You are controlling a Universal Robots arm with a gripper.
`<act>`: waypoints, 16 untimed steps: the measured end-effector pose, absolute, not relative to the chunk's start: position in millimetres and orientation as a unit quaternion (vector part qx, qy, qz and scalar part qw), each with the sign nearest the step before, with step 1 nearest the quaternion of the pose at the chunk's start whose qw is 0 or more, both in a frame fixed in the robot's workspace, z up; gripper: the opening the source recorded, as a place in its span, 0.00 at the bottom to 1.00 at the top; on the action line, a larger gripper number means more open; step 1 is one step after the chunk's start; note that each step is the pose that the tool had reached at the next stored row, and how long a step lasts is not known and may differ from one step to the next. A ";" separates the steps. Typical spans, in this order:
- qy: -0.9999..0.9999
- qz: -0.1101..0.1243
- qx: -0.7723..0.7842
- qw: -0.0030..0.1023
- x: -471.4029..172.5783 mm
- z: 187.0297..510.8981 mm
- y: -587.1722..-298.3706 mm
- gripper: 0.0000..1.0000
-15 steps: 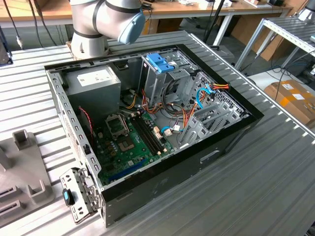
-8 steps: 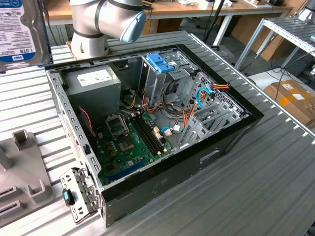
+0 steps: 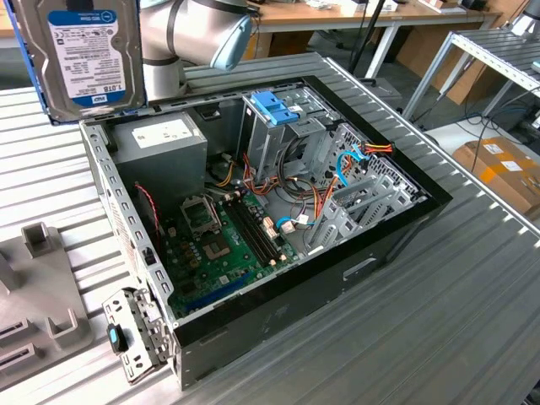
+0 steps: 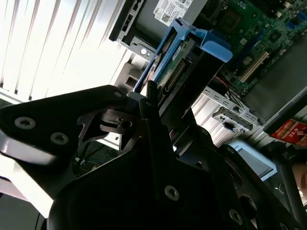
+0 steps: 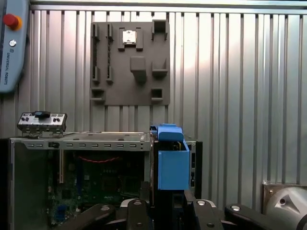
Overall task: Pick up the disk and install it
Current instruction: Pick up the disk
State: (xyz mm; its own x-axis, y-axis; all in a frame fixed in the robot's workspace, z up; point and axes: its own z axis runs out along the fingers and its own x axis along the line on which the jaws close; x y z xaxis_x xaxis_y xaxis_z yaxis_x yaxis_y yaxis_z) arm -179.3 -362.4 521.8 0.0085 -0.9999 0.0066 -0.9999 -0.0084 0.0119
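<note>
Grey-metal disk [image 3: 84, 55] with its blue rail hangs above the back corner of the open computer case [image 3: 337, 278], clamped between the closed fingers of the gripper [image 4: 146, 98]. Picking up looks done. Installing is left, as the disk is outside the case, apart from the cage [image 3: 268, 135].

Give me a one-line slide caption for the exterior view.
Robot arm with the disk held aloft near the open computer case on the ribbed metal table.
</note>
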 end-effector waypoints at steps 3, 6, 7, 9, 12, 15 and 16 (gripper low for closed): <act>-0.704 -0.002 0.710 0.007 -161.8 519.3 -362.4 0.35; -0.704 -0.002 0.710 0.007 -138.8 516.3 -362.4 0.35; -0.704 -0.002 0.710 0.007 -134.1 515.8 -362.4 0.35; -0.704 -0.002 0.710 0.007 -121.2 514.7 -362.4 0.35; -0.704 -0.002 0.710 0.007 -105.1 514.1 -362.4 0.35; -0.704 -0.002 0.710 0.007 -84.9 513.7 -362.4 0.35; -0.704 -0.002 0.710 0.007 -72.7 513.4 -362.4 0.35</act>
